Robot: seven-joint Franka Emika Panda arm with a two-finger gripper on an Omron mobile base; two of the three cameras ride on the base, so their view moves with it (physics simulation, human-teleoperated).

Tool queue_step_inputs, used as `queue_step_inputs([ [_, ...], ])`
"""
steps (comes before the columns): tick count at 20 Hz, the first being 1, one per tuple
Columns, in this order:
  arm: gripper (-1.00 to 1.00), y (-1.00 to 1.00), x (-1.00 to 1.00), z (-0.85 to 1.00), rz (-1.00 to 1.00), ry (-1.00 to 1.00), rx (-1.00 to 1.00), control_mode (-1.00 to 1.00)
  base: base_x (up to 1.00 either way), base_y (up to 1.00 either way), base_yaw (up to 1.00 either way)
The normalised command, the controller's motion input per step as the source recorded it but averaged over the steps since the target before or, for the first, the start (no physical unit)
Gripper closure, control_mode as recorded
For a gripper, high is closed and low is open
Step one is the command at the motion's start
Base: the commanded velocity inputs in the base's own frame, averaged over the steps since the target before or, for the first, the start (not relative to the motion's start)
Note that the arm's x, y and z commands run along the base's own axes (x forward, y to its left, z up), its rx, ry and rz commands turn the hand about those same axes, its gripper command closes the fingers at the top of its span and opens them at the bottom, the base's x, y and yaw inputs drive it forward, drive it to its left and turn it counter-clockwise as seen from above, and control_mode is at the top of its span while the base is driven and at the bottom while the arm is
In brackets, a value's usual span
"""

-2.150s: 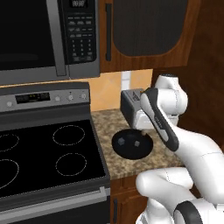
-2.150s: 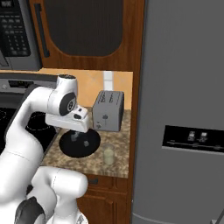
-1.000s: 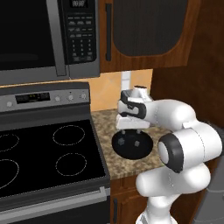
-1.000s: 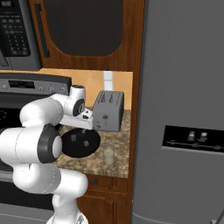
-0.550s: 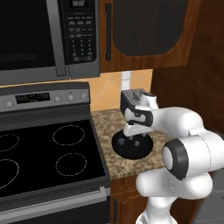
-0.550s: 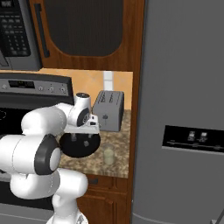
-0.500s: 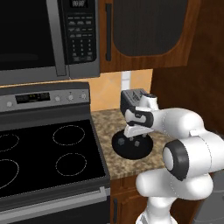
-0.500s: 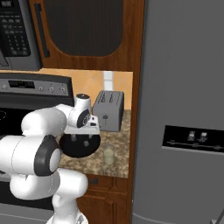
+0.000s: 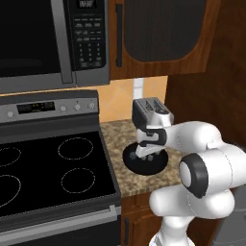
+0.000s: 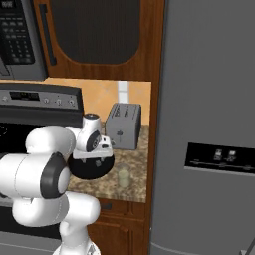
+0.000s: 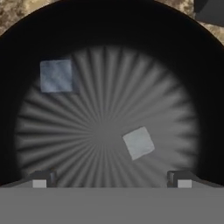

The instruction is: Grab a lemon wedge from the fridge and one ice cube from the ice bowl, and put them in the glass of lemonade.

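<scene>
Gripper (image 11: 109, 178) hangs spread wide above the ice bowl (image 11: 109, 30) (two cubes inside); no lettering is legible anywhere.

A grey two-slot toaster (image 10: 123, 126) stands at the centre of the right base view, on the speckled brown countertop (image 10: 137, 172) against the orange backsplash. A black stovetop (image 9: 53, 168) with four ring burners fills the lower left of the left base view, its control panel (image 9: 48, 106) behind it. A microwave (image 9: 53, 41) hangs upper left, beside a dark wooden cabinet (image 9: 161, 36).
</scene>
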Motion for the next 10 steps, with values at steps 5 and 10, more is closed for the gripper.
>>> queue_step_inputs([
  [5, -1.00, 0.06, 0.12, -0.02, 0.00, -0.02, 0.00, -1.00, 0.00, 0.00, 0.00],
  [10, -1.00, -0.01, 0.02, -0.14, 0.00, -0.08, -0.01, -1.00, 0.00, 0.00, 0.00],
])
